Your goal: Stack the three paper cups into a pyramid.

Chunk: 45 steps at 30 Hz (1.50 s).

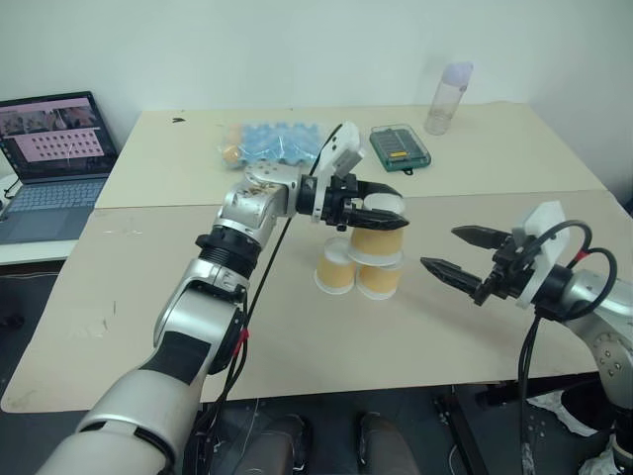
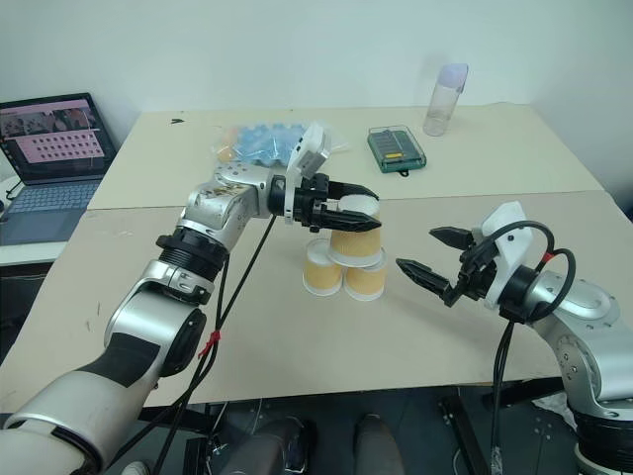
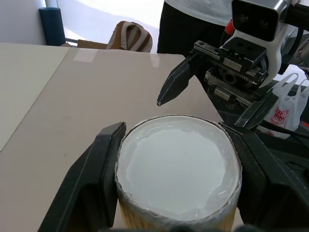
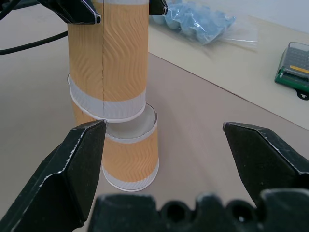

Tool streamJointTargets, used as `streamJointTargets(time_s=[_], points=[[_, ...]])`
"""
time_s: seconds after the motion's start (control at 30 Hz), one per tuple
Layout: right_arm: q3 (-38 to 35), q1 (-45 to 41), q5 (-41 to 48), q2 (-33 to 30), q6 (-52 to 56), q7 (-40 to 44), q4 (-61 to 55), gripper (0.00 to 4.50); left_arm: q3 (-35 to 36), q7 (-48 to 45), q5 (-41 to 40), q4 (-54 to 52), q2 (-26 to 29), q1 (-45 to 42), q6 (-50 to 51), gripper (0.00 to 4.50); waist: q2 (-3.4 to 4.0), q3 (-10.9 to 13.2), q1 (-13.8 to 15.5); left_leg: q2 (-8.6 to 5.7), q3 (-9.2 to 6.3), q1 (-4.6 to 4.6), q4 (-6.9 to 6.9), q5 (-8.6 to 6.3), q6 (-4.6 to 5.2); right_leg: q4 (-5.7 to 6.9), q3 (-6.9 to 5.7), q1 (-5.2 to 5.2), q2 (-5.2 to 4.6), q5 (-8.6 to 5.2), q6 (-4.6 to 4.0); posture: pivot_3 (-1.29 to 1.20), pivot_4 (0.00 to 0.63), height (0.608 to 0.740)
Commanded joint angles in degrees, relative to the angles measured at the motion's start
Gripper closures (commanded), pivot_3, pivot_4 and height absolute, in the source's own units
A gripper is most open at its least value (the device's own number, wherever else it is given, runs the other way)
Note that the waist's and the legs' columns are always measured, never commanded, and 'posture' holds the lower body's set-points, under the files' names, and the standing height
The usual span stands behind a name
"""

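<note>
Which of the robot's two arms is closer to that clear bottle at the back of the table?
Probably the left. Its end effector, shut on the top cup, sits mid-table below the bottle. The right end effector, open, hangs nearer the front edge.

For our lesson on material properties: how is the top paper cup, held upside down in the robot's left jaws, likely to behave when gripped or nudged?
The top cup is thin paper and empty, so probably very light and easily crushed by a hard squeeze. It sits over the two base cups on narrow rims, so a sideways nudge would likely tip it. Its textured wall probably resists slipping.

paper cups (image 1: 377, 244): 3 | bottle (image 1: 448, 97): 1 | laptop (image 1: 51, 158): 1 | table (image 1: 297, 327): 1
</note>
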Motion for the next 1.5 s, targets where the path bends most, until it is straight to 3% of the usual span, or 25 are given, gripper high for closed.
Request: streamJointTargets(time_s=[0.03,0.63,0.7,0.73,0.8,1.27,1.4,1.5], points=[[-0.92,-0.28,0.58,-0.06,-0.33,-0.16,-1.84,0.0,1.11,-0.25,0.4,-0.29,0.27,-1.94,-1.12,1.94,0.0,0.0,0.01,0.0,0.0,-0.01,0.03,-0.01,0.02,0.0,0.0,0.0,0.0,0.0,0.0,0.0,0.15,0.74],[-1.62,-0.11,0.8,-0.09,-0.33,-0.4,-1.85,0.0,0.58,-0.35,2.45,-0.07,1.1,-1.37,-2.21,1.94,0.0,0.0,0.03,-0.01,0.01,-0.08,0.19,-0.07,0.12,-0.01,0.0,0.01,0.02,0.05,0.09,0.0,0.15,0.74],[-1.66,-0.15,0.79,-0.02,-0.38,-0.49,-1.84,0.0,0.83,-0.14,2.6,0.34,1.02,-1.56,-2.27,0.95,0.0,0.0,0.03,-0.01,0.01,-0.08,0.19,-0.08,0.12,-0.01,0.0,0.01,0.01,0.05,0.09,0.0,0.15,0.74],[-1.67,-0.15,0.8,-0.01,-0.39,-0.52,-1.81,0.0,1.02,-0.21,2.5,0.29,1.03,-1.72,-2.16,0.85,0.0,0.0,0.03,-0.01,0.01,-0.08,0.19,-0.08,0.12,-0.01,0.0,0.02,0.01,0.05,0.09,0.0,0.15,0.74],[-1.65,-0.08,0.77,0.0,-0.46,-0.51,-1.75,0.0,1.61,-0.03,2.09,0.2,0.98,-2.19,-1.95,0.14,0.0,0.0,0.03,-0.01,0.01,-0.08,0.19,-0.08,0.12,-0.01,0.0,0.01,0.01,0.06,0.1,0.0,0.15,0.74],[-0.93,-0.51,0.6,0.18,-0.69,-0.24,-0.76,0.0,8.36,1.46,-3.1,-3.12,2.25,-5.78,3.47,0.14,0.0,0.0,0.0,-0.01,0.01,-0.09,0.21,-0.07,0.11,-0.01,-0.01,0.01,0.02,0.06,0.1,0.0,0.15,0.74],[-0.91,-0.35,0.56,0.19,-0.69,-0.16,-0.78,0.0,14.91,6.03,-9.08,-6.12,2.81,-8.05,9.51,0.14,0.0,0.0,-0.01,-0.01,0.01,-0.13,0.22,-0.07,0.11,0.01,0.0,-0.04,0.04,0.06,0.1,0.0,0.15,0.74],[-0.92,-0.26,0.59,0.38,-0.6,-0.42,-1.02,0.0,21.97,15.72,-13.54,-10.9,3.13,-7.63,13.17,0.14,0.01,0.0,-0.03,-0.01,0.01,-0.1,0.23,-0.06,0.1,0.0,0.0,-0.03,0.04,0.06,0.11,0.0,0.15,0.74]])
